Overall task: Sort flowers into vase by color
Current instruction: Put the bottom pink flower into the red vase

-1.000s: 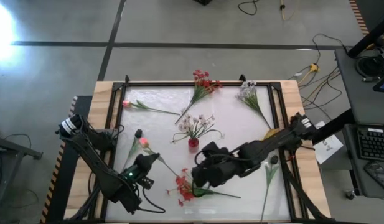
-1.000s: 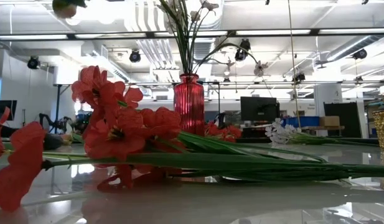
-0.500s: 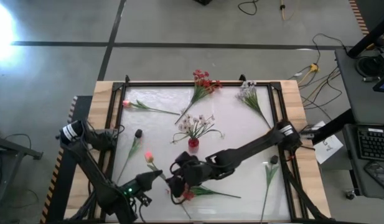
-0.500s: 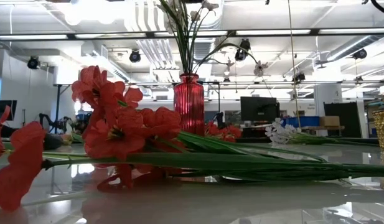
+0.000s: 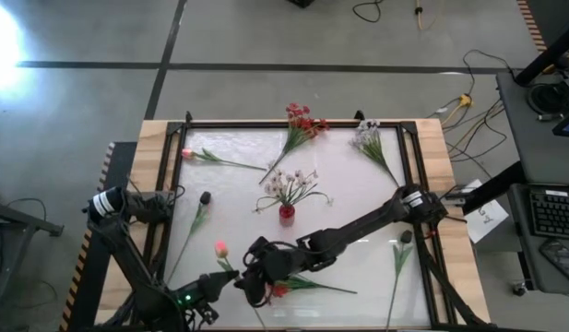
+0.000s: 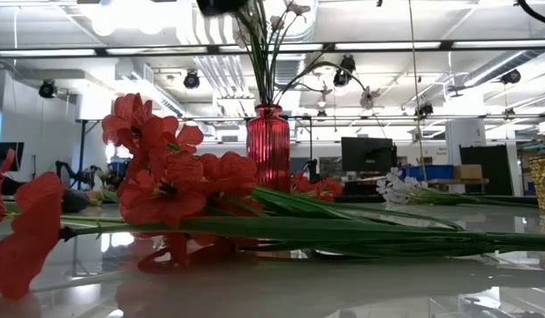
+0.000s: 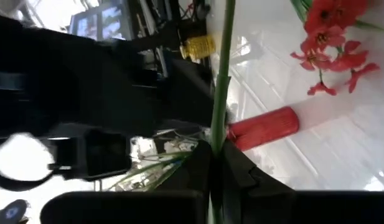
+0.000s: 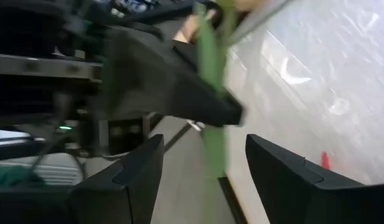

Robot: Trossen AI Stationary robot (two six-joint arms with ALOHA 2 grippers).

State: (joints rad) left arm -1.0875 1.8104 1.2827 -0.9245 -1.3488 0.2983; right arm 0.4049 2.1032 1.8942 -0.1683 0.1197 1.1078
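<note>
Right gripper (image 5: 247, 288) now nearer left gripper (image 5: 231, 277), jaws spread around its pinched pink bud stem (image 5: 231, 269).

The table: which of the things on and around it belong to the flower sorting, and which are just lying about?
Part of the job:
- red vase holding white flowers
- pink bud stem, held in the left fingers
- red flowers
- pale spray

Just lying about:
- cables on the floor
- keyboard

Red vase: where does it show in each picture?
High view: red vase at mid-table.
Low view: centre, upright.
Left wrist view: right of centre, seen sideways.
Right wrist view: cannot tell.
Shared landmark: red flowers lying near it.
</note>
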